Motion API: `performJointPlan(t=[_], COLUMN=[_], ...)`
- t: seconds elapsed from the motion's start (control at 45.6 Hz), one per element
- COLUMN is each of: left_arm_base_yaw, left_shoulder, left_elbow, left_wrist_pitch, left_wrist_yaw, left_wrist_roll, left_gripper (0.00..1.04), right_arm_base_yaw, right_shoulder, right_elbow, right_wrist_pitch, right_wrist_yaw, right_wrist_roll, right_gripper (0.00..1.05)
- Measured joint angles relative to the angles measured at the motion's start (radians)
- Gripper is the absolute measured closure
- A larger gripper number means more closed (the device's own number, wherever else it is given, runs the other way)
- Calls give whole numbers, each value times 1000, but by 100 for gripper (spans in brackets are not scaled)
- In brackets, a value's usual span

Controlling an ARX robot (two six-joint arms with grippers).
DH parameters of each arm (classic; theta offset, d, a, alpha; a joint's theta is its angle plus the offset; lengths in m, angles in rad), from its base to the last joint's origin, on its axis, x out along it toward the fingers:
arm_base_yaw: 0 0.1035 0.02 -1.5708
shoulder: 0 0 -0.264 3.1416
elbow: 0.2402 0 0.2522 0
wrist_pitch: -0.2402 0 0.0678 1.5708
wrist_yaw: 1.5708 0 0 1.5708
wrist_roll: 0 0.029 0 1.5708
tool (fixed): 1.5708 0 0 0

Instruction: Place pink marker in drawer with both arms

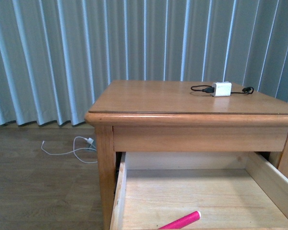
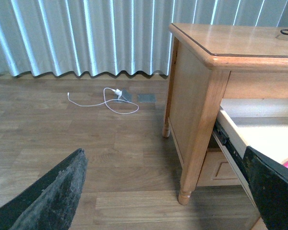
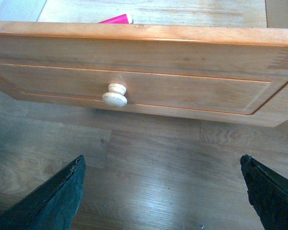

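right wrist view: right tool (image 3: pixel 162 163) wide, empty, facing the open drawer (image 3: pixel 182 91) with pink marker (image 3: pixel 116 19); left tool (image 2: pixel 164 158) likewise wide.

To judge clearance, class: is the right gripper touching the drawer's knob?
Apart. Right wrist view: floor shows between the knob and the right gripper's open fingers.

Marker (image 1: pixel 181 221) in open drawer (image 1: pixel 119 191) (front); charger (image 1: pixel 222 89) on nightstand (image 1: pixel 149 98).

Grey-blue pleated curtain (image 1: pixel 62 57); wood-plank floor (image 1: pixel 38 187); honey-wood nightstand (image 1: pixel 153 98).
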Motion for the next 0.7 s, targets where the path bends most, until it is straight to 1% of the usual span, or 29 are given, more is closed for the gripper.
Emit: performJointPlan(t=[0.066, 0.11, 0.241, 0.482, 0.701], left_arm_base_yaw=[0, 0, 0, 0, 0], left_shoulder=[0, 0, 0, 0, 0], left_elbow=[0, 0, 0, 0, 0], left_wrist_pitch=[0, 0, 0, 0, 0], left_wrist_yaw=[0, 0, 0, 0, 0], left_wrist_roll=[0, 0, 0, 0, 0], left_gripper=[6, 6, 6, 6, 6], right_arm_base_yaw=[24, 34, 53, 67, 81], right_shoulder=[126, 192, 342, 508, 652], right_elbow=[39, 64, 133, 241, 331], right_wrist_pitch=[68, 98, 134, 194, 298], right_wrist_yaw=[33, 38, 53, 100, 147], right_wrist_roll=[13, 18, 40, 46, 42], right_gripper=[9, 9, 9, 9, 9])
